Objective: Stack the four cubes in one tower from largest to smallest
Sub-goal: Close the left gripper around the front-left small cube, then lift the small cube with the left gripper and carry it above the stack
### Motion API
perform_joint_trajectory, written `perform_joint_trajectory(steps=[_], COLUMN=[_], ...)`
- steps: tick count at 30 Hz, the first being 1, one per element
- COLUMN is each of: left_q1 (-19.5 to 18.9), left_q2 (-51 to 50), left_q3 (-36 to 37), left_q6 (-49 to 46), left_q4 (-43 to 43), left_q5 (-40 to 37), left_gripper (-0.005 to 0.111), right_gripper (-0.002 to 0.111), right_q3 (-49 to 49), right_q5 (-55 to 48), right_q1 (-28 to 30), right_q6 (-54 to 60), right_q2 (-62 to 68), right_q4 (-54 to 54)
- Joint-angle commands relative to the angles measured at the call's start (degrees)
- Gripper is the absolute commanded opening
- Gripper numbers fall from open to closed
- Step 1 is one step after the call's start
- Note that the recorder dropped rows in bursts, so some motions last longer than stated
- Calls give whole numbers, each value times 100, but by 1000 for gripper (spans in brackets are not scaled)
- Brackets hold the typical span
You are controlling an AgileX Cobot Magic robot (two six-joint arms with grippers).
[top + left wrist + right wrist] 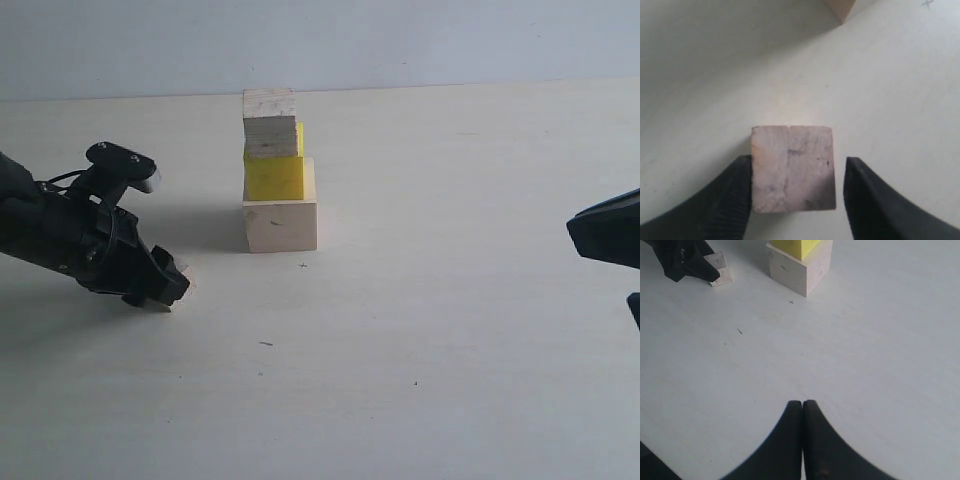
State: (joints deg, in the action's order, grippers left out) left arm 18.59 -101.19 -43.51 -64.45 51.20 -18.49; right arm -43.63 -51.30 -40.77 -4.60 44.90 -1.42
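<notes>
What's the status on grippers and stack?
Left gripper open, straddling the small cube on the table. Right gripper shut, empty, off to the side. Tower three high: large cube, yellow cube, grainy cube. Nothing between.

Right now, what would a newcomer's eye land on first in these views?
The bright yellow cube stands out at centre, sandwiched between the large pale cube below and the grainy pale cube on top. Low on the left, the left gripper has its fingers either side of the small cube, one touching it and the other leaving a gap. The right gripper waits at the right edge, fingers shut.
</notes>
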Motion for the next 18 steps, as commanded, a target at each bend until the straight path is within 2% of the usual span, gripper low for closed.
perform_joint_trajectory(steps=[1, 8, 14, 18], left_q1=[33, 33, 21, 21], left_q2=[-13, 75, 764, 1388], left_q3=[-43, -43, -181, -571], left_q6=[-15, 13, 22, 603], left_q4=[39, 39, -33, -1031], left_q5=[0, -249, -720, -1277], left_gripper=[37, 2, 0, 0], right_gripper=[0, 0, 0, 0], right_q3=[17, 17, 17, 17], right_q5=[42, 42, 31, 20], right_q1=[-25, -25, -25, -25], right_q6=[6, 6, 6, 6], right_q2=[-24, -24, -24, -24], right_q4=[-6, -6, -6, -6])
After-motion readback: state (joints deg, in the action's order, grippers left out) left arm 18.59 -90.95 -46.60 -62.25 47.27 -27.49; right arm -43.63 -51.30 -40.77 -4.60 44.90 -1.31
